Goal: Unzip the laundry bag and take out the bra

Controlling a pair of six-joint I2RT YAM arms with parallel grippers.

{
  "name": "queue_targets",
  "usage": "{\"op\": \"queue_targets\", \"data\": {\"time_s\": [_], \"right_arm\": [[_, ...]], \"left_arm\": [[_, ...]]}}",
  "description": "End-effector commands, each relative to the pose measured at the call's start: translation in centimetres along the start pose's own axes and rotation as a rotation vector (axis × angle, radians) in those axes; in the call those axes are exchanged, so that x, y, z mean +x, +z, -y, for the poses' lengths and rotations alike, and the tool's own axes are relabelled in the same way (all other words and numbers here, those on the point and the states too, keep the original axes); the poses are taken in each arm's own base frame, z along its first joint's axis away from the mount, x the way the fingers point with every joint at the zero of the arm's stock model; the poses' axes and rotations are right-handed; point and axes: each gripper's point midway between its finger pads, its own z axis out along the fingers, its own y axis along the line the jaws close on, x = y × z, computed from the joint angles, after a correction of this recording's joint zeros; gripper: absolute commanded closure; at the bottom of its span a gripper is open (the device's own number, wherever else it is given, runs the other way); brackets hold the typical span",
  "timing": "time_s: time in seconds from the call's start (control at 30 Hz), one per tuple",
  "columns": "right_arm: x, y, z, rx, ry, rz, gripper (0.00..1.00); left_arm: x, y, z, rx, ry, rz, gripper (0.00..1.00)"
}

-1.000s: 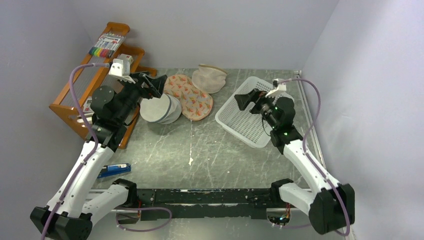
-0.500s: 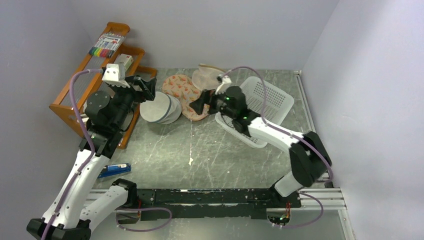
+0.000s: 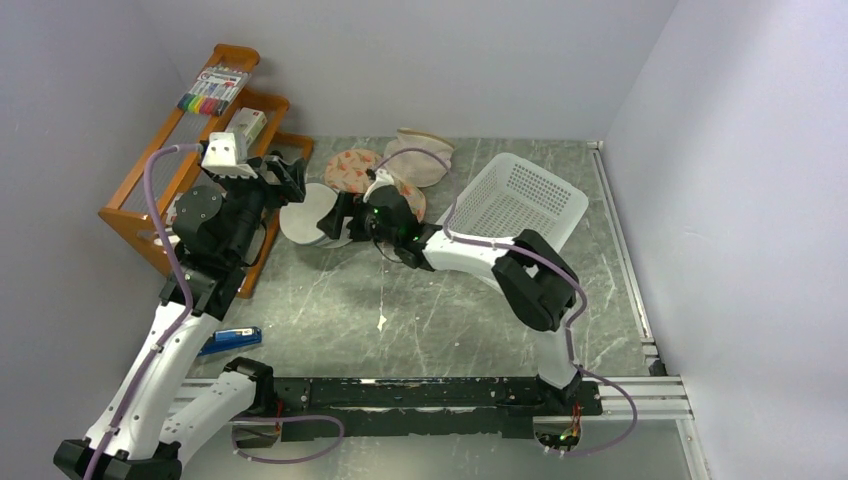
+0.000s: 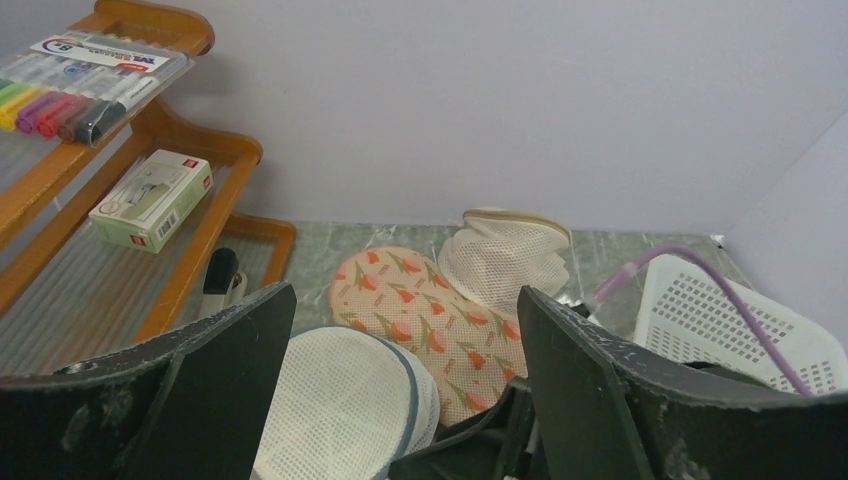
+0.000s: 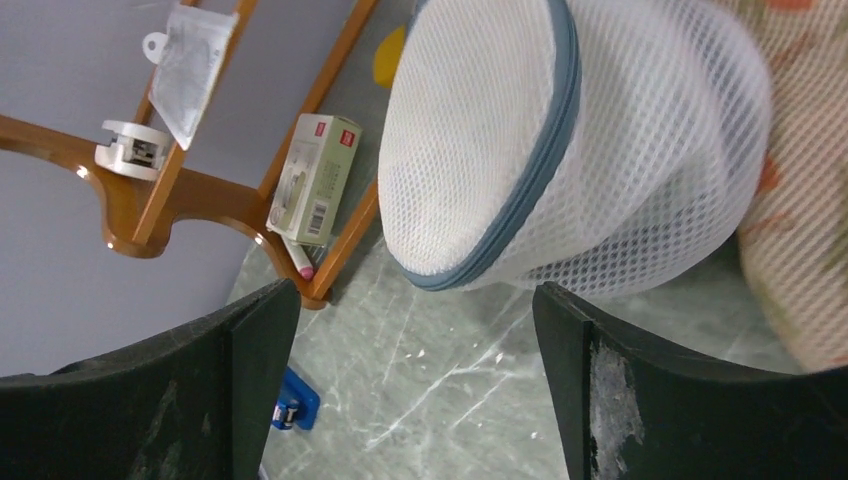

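Note:
The laundry bag (image 3: 308, 215) is a round white mesh pouch with a dark zip rim, lying zipped shut at the table's back left. It also shows in the left wrist view (image 4: 340, 400) and the right wrist view (image 5: 520, 150). My left gripper (image 3: 287, 178) is open and empty, high above the table and in front of the bag (image 4: 400, 400). My right gripper (image 3: 336, 214) is open and empty, low at the bag's right side, its jaws over bare table just in front of the bag (image 5: 415, 390). The bra is not in view.
An orange floral pouch (image 3: 352, 168) and a beige mesh pouch (image 3: 420, 155) lie behind the bag. A white basket (image 3: 520, 200) stands tilted at the back right. A wooden rack (image 3: 215, 110) with markers is at the left. A blue object (image 3: 228, 340) lies near the left arm.
My right arm has swung from the basket across to the left and now reaches the laundry bag. My left gripper has pulled back slightly to the left, still open.

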Motion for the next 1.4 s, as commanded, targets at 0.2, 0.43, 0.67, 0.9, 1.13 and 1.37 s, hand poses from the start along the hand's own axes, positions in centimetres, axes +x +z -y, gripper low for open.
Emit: {"op": "queue_targets", "data": {"time_s": [0.2, 0.43, 0.67, 0.9, 1.13, 1.37], "right_arm": [[3.7, 3.3, 0.7, 0.037, 0.196, -0.021, 0.29], [4.7, 5.1, 0.6, 0.009, 0.247, -0.045, 0.36], [5.1, 5.8, 0.9, 0.007, 0.262, -0.05, 0.46], [5.1, 5.1, 1.0, -0.006, 0.25, -0.065, 0.76], [4.2, 1.2, 1.0, -0.166, 0.262, -0.17, 0.96], [3.9, -6.2, -0.3, -0.362, 0.231, -0.391, 0.97]], "left_arm": [[0.1, 0.3, 0.5, 0.03, -0.007, 0.0, 0.06], [0.4, 0.4, 0.5, 0.031, -0.006, -0.01, 0.06], [0.7, 0.7, 0.8, 0.043, -0.005, -0.019, 0.07], [1.6, 1.2, 0.9, 0.052, 0.0, -0.046, 0.06], [2.6, 1.8, 1.9, 0.103, -0.007, -0.081, 0.06], [3.5, 2.1, 3.7, 0.198, -0.022, -0.11, 0.06]]}}
